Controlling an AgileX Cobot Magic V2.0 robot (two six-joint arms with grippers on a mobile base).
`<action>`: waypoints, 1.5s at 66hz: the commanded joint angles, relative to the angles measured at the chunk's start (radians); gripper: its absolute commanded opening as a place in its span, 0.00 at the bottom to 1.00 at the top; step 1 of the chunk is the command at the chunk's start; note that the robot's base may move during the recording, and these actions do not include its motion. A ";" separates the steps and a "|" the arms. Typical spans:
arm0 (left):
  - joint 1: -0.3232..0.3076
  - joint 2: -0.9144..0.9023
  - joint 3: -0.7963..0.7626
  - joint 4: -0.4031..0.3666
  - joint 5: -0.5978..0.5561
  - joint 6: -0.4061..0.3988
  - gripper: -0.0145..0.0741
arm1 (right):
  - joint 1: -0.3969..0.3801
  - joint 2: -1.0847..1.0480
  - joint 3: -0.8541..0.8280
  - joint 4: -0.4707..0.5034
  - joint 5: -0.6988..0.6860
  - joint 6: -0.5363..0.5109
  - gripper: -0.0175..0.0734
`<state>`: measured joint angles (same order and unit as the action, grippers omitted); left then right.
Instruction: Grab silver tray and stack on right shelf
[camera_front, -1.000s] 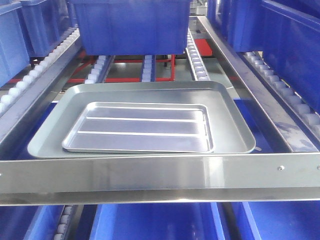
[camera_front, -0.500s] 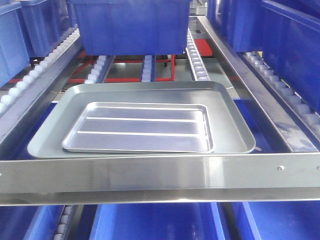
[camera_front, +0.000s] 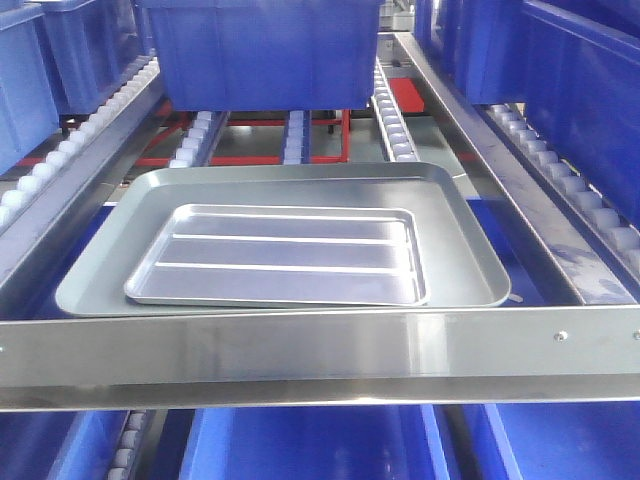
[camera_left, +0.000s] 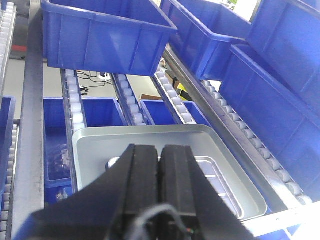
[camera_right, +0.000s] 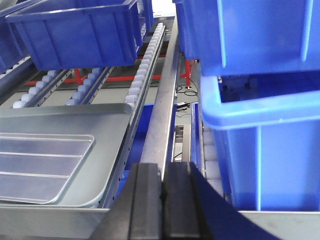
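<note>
- Roller-rack shelving all round: rails of white rollers (camera_front: 392, 120), red crossbars (camera_front: 245, 158) at the far end, blue bins (camera_front: 262, 48) above, to both sides and below.
- Wide polished front bar (camera_front: 320, 352) across the near edge of the right shelf (camera_front: 520, 170).
- On the rollers just behind that bar, a larger grey tray (camera_front: 470, 230) with a plain floor.
- Inside it, toward its near-left, the silver tray (camera_front: 285, 255): shiny, two raised ridges, long axis running left to right.
- Left gripper (camera_left: 160, 170): black fingers pressed together, nothing between them; hangs in front of the shelf, short of the trays, with the silver tray (camera_left: 220, 182) ahead and slightly right of the fingertips.
- Right gripper (camera_right: 162, 192): fingers likewise together and empty; sits near the front bar beside the shelf's right rail, with the silver tray (camera_right: 42, 167) off to its left, beyond the grey tray's right rim.
- Left arm judged the nearer one; jaws would need to part, then move forward to a near rim of the silver tray.
- Grasp not yet begun; tray untouched.
</note>
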<state>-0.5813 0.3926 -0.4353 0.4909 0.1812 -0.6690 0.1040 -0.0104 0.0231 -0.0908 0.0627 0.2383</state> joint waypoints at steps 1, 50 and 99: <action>-0.007 0.005 -0.030 0.011 -0.081 -0.005 0.06 | -0.005 -0.018 0.010 -0.001 -0.164 -0.013 0.26; -0.007 0.005 -0.030 0.011 -0.081 -0.005 0.06 | -0.005 -0.018 0.007 0.032 -0.122 -0.133 0.26; -0.007 0.005 -0.030 0.011 -0.081 -0.005 0.06 | -0.078 -0.018 0.007 0.053 -0.133 -0.157 0.26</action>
<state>-0.5813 0.3926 -0.4353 0.4909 0.1812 -0.6690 0.0328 -0.0104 0.0305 -0.0405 0.0247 0.0914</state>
